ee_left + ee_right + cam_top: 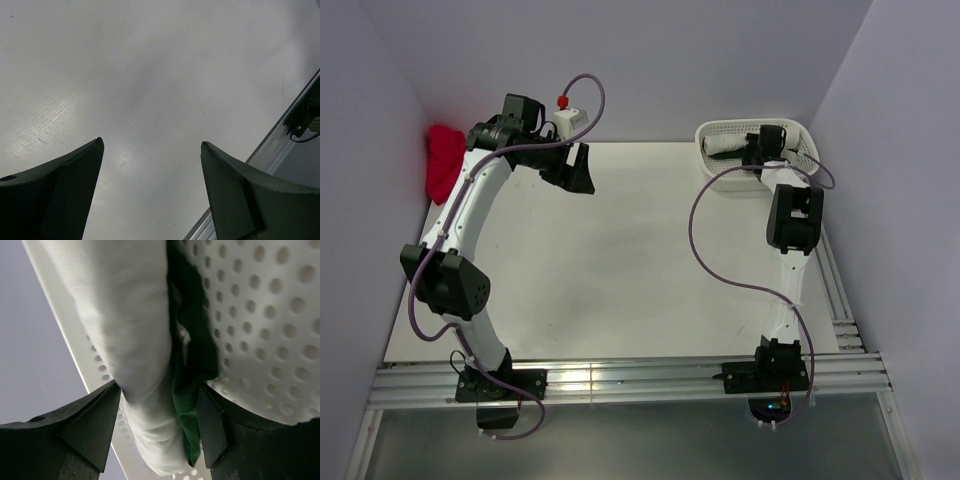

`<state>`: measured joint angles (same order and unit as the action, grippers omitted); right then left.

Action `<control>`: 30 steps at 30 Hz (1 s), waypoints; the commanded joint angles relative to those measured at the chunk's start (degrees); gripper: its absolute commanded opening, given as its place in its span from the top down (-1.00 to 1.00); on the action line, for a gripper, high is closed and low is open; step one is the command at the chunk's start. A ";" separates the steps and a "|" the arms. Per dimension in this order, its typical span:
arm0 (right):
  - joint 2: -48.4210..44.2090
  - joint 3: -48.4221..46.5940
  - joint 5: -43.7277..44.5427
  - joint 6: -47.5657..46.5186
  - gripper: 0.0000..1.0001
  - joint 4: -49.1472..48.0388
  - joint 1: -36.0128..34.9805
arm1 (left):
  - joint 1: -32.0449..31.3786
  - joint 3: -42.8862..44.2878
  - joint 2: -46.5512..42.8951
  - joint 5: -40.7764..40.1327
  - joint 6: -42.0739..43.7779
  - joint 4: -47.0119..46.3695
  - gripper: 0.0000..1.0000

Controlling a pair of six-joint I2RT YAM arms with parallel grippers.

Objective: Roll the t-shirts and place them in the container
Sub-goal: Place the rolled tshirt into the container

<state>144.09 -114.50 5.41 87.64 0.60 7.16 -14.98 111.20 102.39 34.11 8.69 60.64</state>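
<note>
The white tabletop (620, 270) carries one white perforated plastic basket (800, 135) in its far right corner. Both t-shirts lie inside that basket: one white cloth shirt rolled into a thick tube (130, 315) and one dark green cloth shirt (192, 340) pressed against its side, two in all. The right hand (160, 386) reaches into the basket and straddles the pair. In the right wrist view the white roll touches the left-hand finger and the green cloth touches the other. Whether this hand squeezes the shirts or only rests against them cannot be told. The left hand (151, 142) hangs over bare tabletop at the far left, well apart from the basket, its fingers spread wide with nothing between them. One small bright red cloth bundle (445, 160) sits against the left wall, beside the left arm.
</note>
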 commanded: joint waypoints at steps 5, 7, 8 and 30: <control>-7.68 2.35 -2.16 -0.88 -0.38 2.65 0.75 | -0.22 2.88 0.18 0.43 -1.22 0.71 -0.69; -9.00 2.61 -2.60 -2.11 -0.41 3.09 0.75 | -0.22 2.54 -0.08 0.17 -1.22 0.27 -0.69; -9.35 2.44 -3.03 -2.64 -0.41 3.53 0.75 | -0.22 2.36 -0.35 0.00 -1.39 -0.17 -0.70; -48.25 37.21 -2.43 -20.72 -0.52 0.45 -6.80 | 1.62 -12.30 -12.91 -10.46 -2.80 -8.87 -0.73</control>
<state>105.03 -82.83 0.71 75.18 3.75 3.62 -14.17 102.15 94.30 26.59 5.48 55.94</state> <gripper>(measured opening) 0.755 0.864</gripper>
